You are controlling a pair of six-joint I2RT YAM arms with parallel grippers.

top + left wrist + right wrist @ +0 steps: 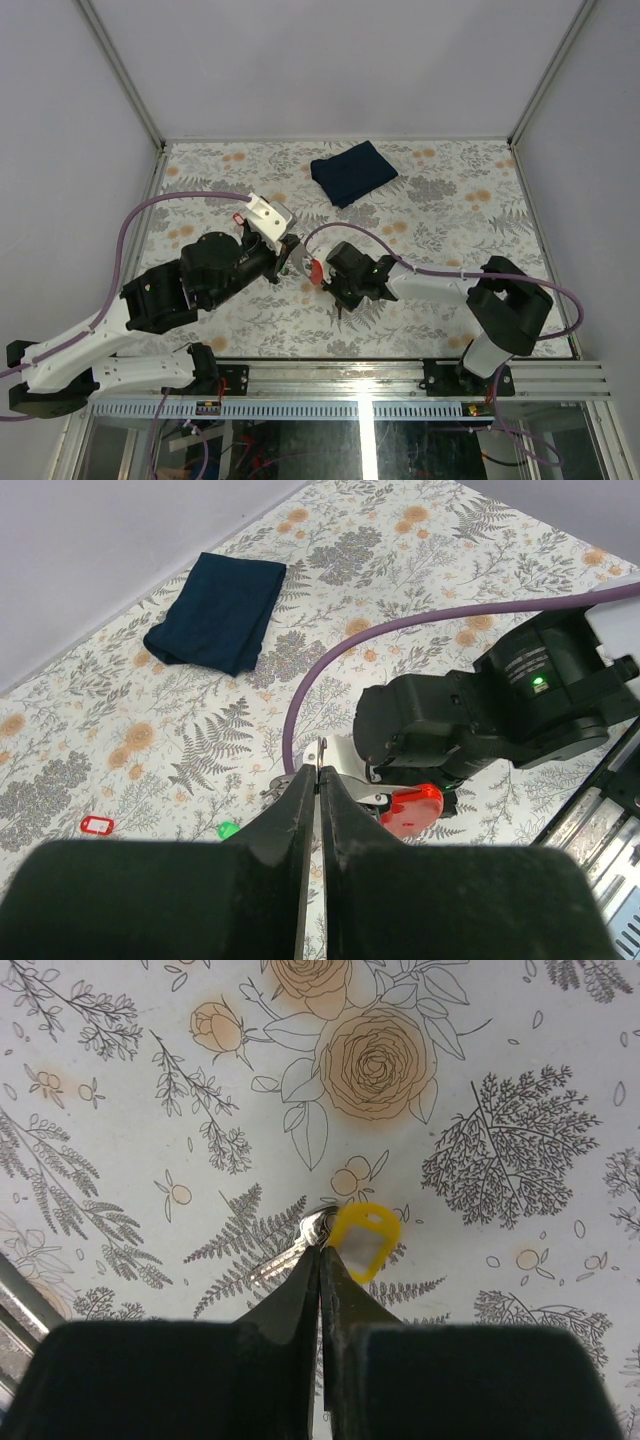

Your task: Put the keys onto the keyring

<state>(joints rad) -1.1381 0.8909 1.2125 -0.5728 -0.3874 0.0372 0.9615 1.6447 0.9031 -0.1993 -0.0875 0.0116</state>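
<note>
My left gripper (318, 772) is shut on the keyring (335, 760), a silvery metal piece that sticks out past the fingertips. Its red tag (412, 808) hangs to the right, and in the top view the red tag (315, 270) sits between the two grippers. My right gripper (322, 1250) points down at the table and is shut on the yellow key (362, 1240), pinching where its silvery blade (285, 1255) meets the yellow head. The green key (229, 830) lies on the table left of my left fingers. From above, the left gripper (288, 258) and right gripper (340, 298) are close together.
A folded dark blue cloth (352, 172) lies at the back centre of the flowered table (450, 200). A small red tag (97, 825) lies apart at the left. The right arm's purple cable (300, 680) loops over the table. A metal rail (400, 375) runs along the near edge.
</note>
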